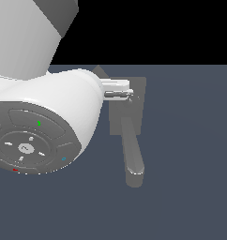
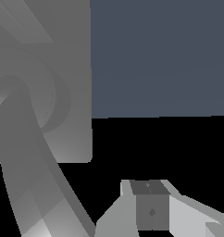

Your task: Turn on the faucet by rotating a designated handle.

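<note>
1. In the exterior view, the near left is filled by the large white body of the robot arm (image 1: 49,108), on whose round grey end cap small coloured marks are seen.
2. The gripper (image 1: 119,90) is seen past the arm, with pale fingers (image 1: 116,85) reaching over the upper part of the faucet (image 1: 129,117).
3. The fingers are pressed together; nothing is visibly held.
4. The faucet is set on a blue-grey floor (image 1: 190,164), its flat plate lying toward the exterior view's right of the arm.
5. A thick rounded spout (image 1: 133,150) is extended from the plate toward the camera.
6. The handle cannot be clearly made out.
7. In the wrist view, the plate (image 2: 63,28), round hub and curved spout are shown close up, beside both fingers, which meet at the tips.
</note>
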`<state>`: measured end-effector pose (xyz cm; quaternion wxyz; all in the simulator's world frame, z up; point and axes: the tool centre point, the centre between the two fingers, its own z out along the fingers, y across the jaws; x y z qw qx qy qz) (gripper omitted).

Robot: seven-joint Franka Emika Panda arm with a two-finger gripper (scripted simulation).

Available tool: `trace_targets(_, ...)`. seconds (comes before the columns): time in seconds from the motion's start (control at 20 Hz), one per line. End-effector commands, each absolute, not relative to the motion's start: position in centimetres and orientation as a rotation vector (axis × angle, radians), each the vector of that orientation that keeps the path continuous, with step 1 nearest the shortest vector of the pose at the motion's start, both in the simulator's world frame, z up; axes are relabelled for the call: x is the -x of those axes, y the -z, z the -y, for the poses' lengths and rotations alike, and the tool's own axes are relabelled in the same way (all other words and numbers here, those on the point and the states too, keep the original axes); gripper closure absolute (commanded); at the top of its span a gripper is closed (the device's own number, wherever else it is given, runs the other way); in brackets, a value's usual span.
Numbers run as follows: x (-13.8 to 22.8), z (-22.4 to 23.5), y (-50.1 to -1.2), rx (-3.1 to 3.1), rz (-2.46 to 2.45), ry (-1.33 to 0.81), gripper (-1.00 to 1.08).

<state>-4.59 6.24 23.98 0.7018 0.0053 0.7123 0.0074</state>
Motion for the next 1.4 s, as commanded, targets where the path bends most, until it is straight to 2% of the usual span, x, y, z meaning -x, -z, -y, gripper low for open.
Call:
trace_targets(0.0,4.6,-5.6,-24.6,-0.013,-1.582,-0.015,1.08)
trace_targets(0.85,4.5,-1.1,-29.0,-0.014,-1.572,-0.015,1.08)
trace_targets(1.35,4.7,1.2,-29.0,-0.056,-1.548,-0.031,1.08)
